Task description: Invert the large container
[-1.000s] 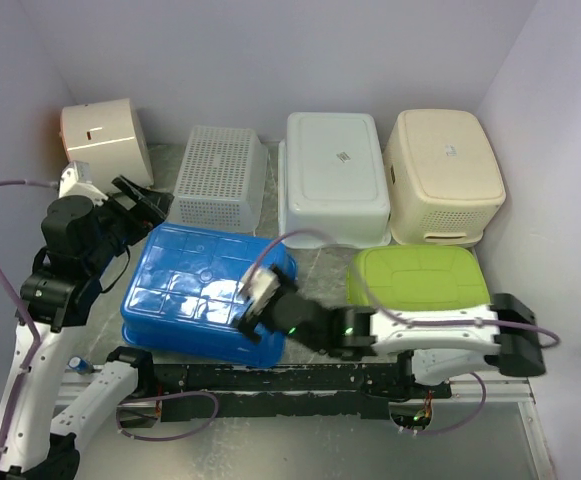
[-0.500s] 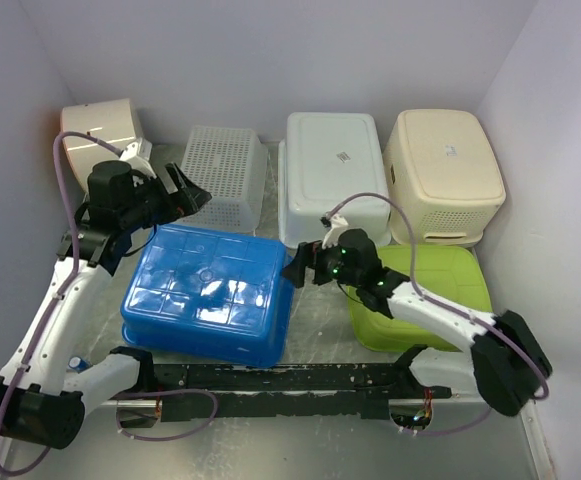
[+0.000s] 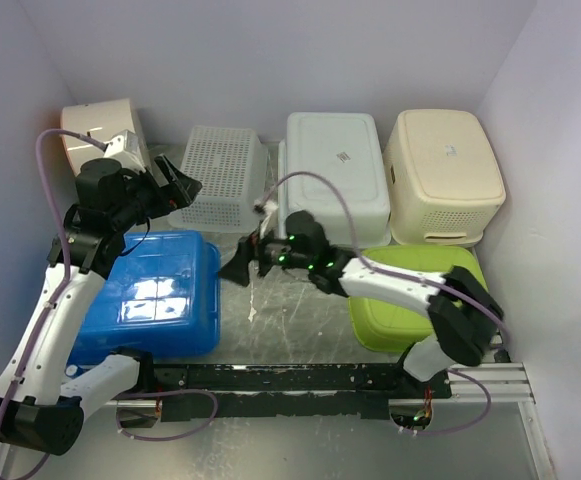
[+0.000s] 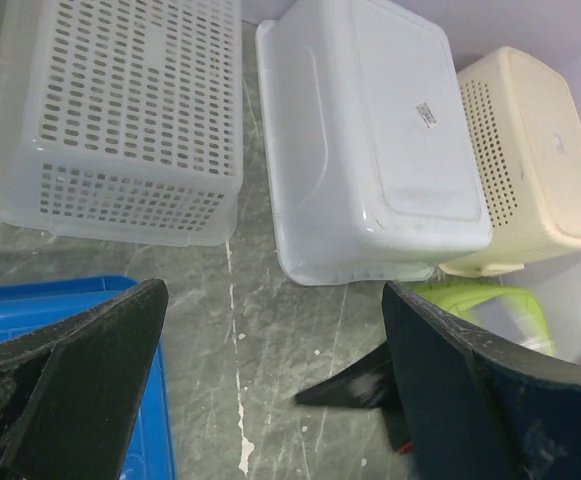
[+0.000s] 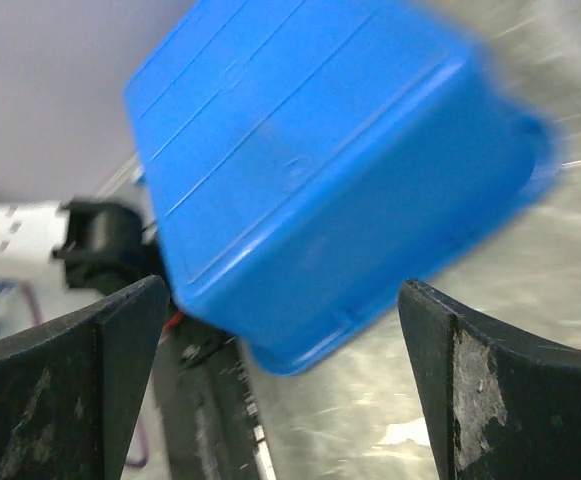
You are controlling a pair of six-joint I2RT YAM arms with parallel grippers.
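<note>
Grey table: blue container, five tubs

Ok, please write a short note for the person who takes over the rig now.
Left gripper: open, empty, raised near the far edge of the blue container.
Right gripper: open, empty, low over the table, right of the container, apart from it.
Container: flat on the table, left side, bottom up.
Done: the flip, it seems.
Left: probably only to draw both arms back.

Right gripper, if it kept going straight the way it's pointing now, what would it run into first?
Most likely the blue container. The right gripper is open and points toward the left arm's side, and its wrist camera shows that container straight ahead between its fingers. How far off it is remains hard to judge.
</note>
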